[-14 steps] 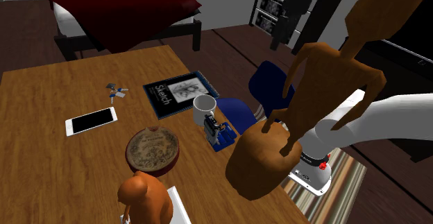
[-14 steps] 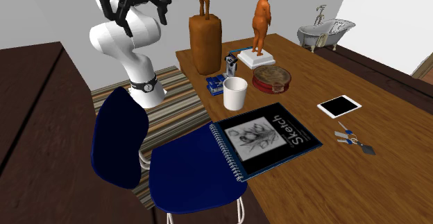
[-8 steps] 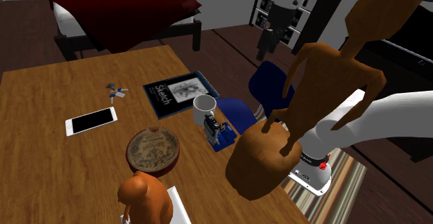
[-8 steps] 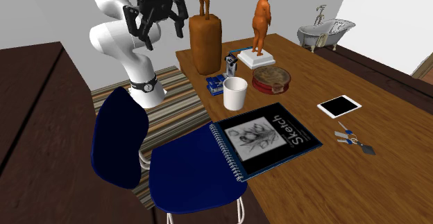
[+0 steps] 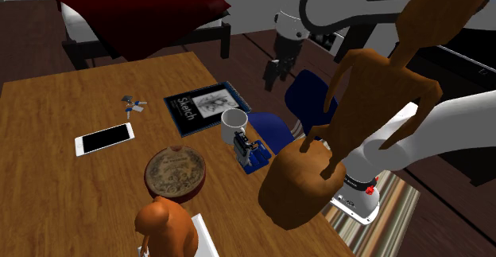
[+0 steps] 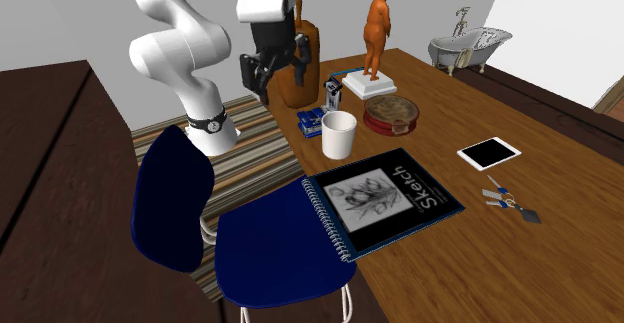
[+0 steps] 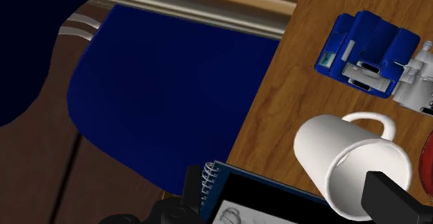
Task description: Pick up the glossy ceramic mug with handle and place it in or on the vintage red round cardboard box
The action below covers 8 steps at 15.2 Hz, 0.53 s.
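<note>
Bench point(image 6: 560, 251) is pretty crowded, with the blue chair point(image 6: 280, 261) right up at its edge. The red round box point(image 6: 392, 113) sits near the white mug point(image 6: 338, 134), which stands upright by that edge and isn't grabbed yet, so basically everything's left. The hand point(image 6: 272, 76) hangs open over the chair side, with plenty of free air above.

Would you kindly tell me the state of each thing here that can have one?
gripper: open, holding nothing.
mug: upright on the table, empty, not held.
red round box: closed, lid on.
sketchbook: closed, lying flat.
tablet: face up, screen dark.
</note>
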Available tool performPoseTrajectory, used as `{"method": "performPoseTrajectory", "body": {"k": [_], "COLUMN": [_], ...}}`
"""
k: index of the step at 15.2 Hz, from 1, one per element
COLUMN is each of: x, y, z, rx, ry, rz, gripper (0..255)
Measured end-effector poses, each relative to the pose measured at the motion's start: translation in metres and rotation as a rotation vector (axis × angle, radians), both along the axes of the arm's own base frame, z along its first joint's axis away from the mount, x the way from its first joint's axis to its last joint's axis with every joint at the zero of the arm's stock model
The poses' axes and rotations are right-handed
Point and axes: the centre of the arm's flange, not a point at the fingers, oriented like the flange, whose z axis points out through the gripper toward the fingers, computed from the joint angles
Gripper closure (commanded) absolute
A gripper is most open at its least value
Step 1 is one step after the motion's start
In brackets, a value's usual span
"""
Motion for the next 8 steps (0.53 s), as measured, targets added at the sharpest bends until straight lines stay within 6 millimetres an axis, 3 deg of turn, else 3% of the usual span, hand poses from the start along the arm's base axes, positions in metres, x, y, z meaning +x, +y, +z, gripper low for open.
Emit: {"method": "performPoseTrajectory", "body": {"k": [8], "x": [0.030], "y": [0.073], "z": [-0.072], "rx": [-0.006], "ry": [-0.007], "rz": [0.012], "gripper": [0]}}
